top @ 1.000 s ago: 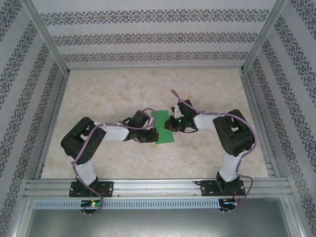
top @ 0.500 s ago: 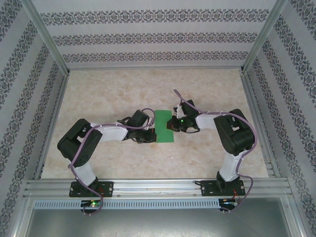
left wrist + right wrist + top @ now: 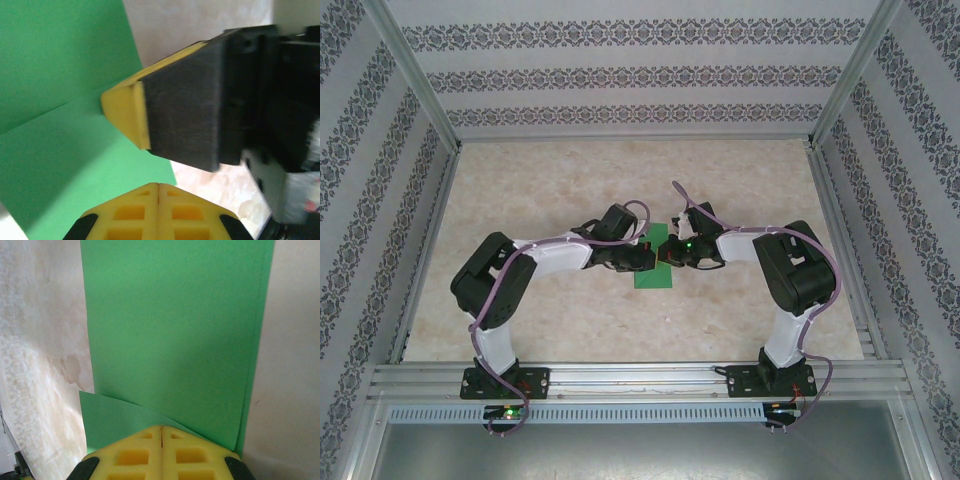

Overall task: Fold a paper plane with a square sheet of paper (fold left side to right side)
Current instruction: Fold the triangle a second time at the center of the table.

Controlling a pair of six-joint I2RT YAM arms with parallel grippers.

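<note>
Patterned wallpaper walls box in a beige marbled table. In the overhead view the square sheet of paper lies about mid-frame between the two arms, looking like a tall narrow green rectangle. Both tools meet right over it, with the left tool reaching in from the left of the frame and the right tool from the right, tips close together. Each one is clenched, yellow fingers pressed together with nothing visibly pinched between them. The left wrist view shows a crease line across the green and the other arm's yellow fingertip at the sheet's edge. In the right wrist view a small flap curls up just ahead of the fingers.
</note>
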